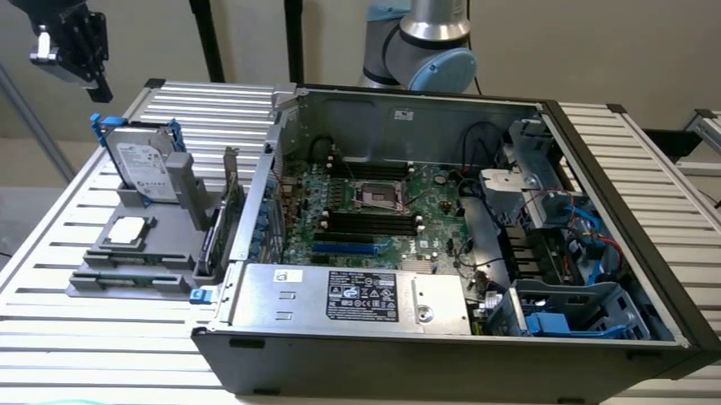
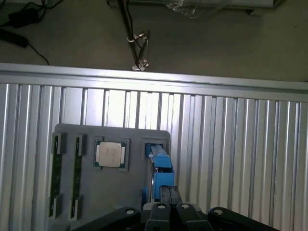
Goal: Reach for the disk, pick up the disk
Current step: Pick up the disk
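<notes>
Wrist view: claw [image 2: 169, 190] pressed together, empty, hangs above the upright disk [image 2: 161, 166], blue top edge uppermost; open gap between, ribbed surface [image 2: 240, 159] beside.

A big open computer box [image 1: 451, 371] sits on a table [image 1: 101, 354] of metal strips. Inside are a green board [image 1: 417, 211] and a silver box [image 1: 349, 295] with a black sticker. Beside it, a grey tray [image 1: 124, 285] holds a small square chip [image 1: 130, 228].
</notes>
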Robot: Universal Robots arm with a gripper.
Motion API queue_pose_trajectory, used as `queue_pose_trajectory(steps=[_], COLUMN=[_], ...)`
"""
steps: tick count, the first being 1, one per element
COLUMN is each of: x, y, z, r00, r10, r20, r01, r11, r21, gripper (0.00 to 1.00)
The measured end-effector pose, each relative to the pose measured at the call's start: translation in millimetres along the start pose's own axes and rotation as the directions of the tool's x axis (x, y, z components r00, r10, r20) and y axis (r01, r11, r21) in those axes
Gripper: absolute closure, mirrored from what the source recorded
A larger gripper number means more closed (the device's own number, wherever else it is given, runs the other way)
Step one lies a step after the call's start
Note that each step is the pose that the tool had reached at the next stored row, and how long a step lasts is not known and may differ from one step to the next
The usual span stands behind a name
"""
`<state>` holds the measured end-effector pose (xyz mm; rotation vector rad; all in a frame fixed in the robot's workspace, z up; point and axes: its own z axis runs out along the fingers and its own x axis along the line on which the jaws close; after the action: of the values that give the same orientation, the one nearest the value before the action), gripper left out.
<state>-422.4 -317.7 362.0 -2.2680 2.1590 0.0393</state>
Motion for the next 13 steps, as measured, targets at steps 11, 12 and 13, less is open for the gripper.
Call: queue_pose_trajectory(steps=[11,12,13], x=[0.0,0.0,0.0], y=[-0.1,-0.1,0.0], z=[0.2,0.2,0.5], r00=[1.0000,1.0000,1.0000], r10=[0.000,0.000,0.000], r20=[0.0000,-0.0001,0.0000], r01=[0.000,0.000,0.000], r11=[1.0000,1.0000,1.0000], r21=[-0.0001,-0.0002,-0.0001], gripper=[0.53,0.47,0.47])
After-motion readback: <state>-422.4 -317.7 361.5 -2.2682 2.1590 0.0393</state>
